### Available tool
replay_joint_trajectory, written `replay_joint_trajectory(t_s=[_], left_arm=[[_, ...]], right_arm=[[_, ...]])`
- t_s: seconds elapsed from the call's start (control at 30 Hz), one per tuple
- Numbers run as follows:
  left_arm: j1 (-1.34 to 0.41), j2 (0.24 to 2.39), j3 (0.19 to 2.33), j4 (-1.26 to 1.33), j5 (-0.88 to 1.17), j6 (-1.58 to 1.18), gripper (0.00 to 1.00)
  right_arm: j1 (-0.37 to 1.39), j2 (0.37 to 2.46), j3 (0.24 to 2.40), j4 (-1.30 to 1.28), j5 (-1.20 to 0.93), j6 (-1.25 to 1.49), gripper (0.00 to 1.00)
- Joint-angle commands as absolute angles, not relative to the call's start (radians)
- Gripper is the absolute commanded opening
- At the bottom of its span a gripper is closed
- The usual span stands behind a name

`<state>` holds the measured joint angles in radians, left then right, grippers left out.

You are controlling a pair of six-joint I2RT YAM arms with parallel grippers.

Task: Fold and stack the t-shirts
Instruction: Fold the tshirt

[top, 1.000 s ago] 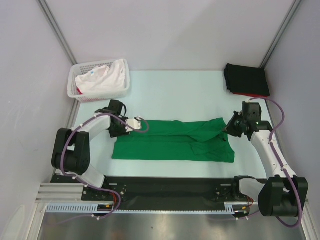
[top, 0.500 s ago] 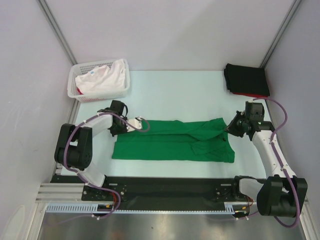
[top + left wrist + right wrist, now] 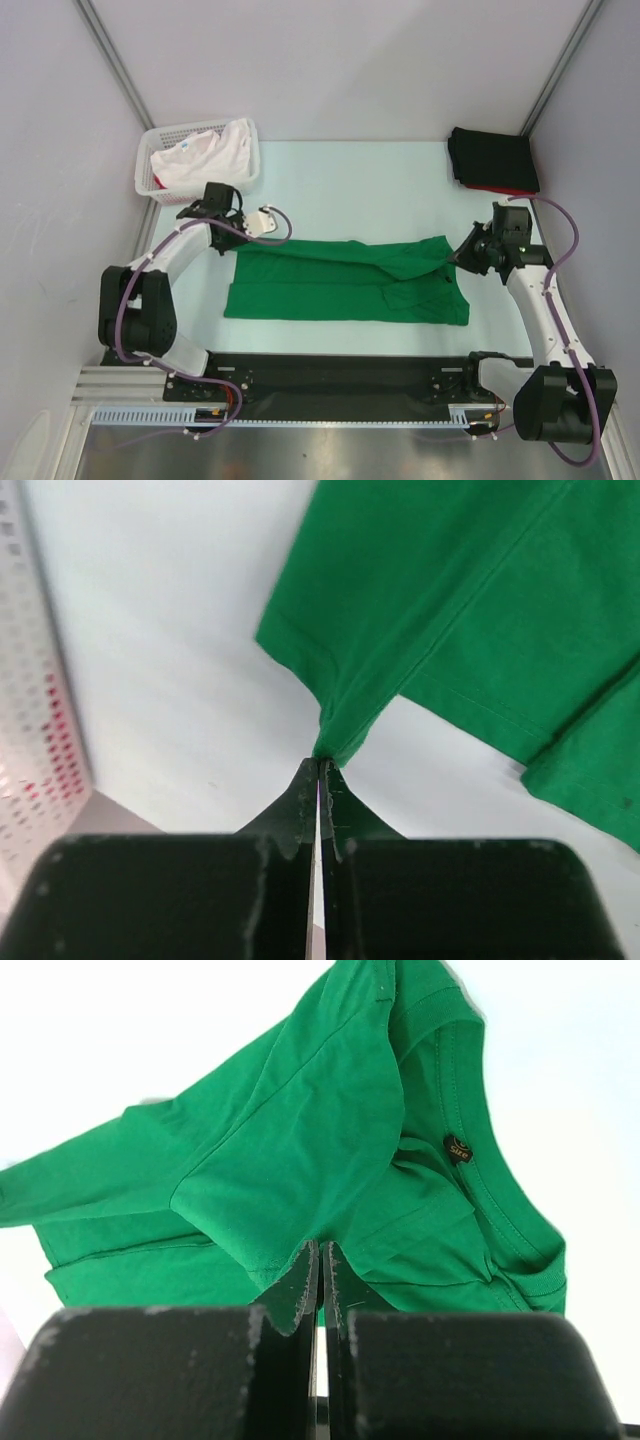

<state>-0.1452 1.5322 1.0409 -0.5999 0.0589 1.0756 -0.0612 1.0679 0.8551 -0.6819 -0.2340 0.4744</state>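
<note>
Pale surface (image 3: pixel 370 190) carries the green t-shirt (image 3: pixel 350 285), half folded lengthwise; my left tool (image 3: pixel 320 765) pinches its far hem corner, my right tool (image 3: pixel 322 1250) a fold by the collar. Light, limp cotton I reckon, best gripped at corners

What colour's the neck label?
On the green shirt, the neck label is black, yellowish print; right wrist view.

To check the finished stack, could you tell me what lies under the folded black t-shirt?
A thin red strip, probably the red t-shirt, shows beneath the black t-shirt along its near edge. The black one covers the rest, so nothing more can be seen.
</note>
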Motion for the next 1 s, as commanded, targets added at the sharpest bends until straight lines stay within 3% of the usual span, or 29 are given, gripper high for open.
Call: replay_joint_trajectory(t_s=[0.0, 0.07, 0.13, 0.17, 0.27, 0.4, 0.57, 0.73, 0.97], left_arm=[[-0.141, 1.526, 0.985, -0.621, 0.058, 1.1, 0.0], [-0.144, 1.548, 0.976, -0.598, 0.034, 1.1, 0.0], [-0.144, 1.586, 0.989, -0.61, 0.026, 1.088, 0.23], [-0.144, 1.597, 1.009, -0.617, 0.026, 1.088, 0.47], [-0.152, 1.608, 1.061, -0.607, 0.073, 1.059, 0.61], [-0.228, 1.591, 1.186, -0.588, 0.147, 0.953, 0.63], [-0.494, 1.626, 1.327, -0.543, 0.133, 0.836, 0.61], [-0.701, 1.736, 1.442, -0.48, 0.169, 0.712, 0.55], [-0.88, 1.909, 1.523, -0.341, 0.152, 0.577, 0.56]], right_arm=[[-0.066, 1.068, 0.854, -0.654, -0.232, 0.476, 0.0], [-0.066, 1.101, 0.856, -0.634, -0.233, 0.476, 0.0], [-0.064, 1.123, 0.854, -0.6, -0.244, 0.483, 0.0], [-0.064, 1.137, 0.853, -0.586, -0.251, 0.489, 0.0], [-0.06, 1.166, 0.848, -0.499, -0.258, 0.518, 0.0], [-0.058, 1.303, 0.868, -0.352, -0.258, 0.548, 0.0], [-0.06, 1.506, 0.957, -0.236, -0.256, 0.6, 0.0], [-0.055, 1.708, 1.089, -0.183, -0.255, 0.637, 0.0], [-0.046, 1.827, 1.132, -0.147, -0.268, 0.684, 0.0]])
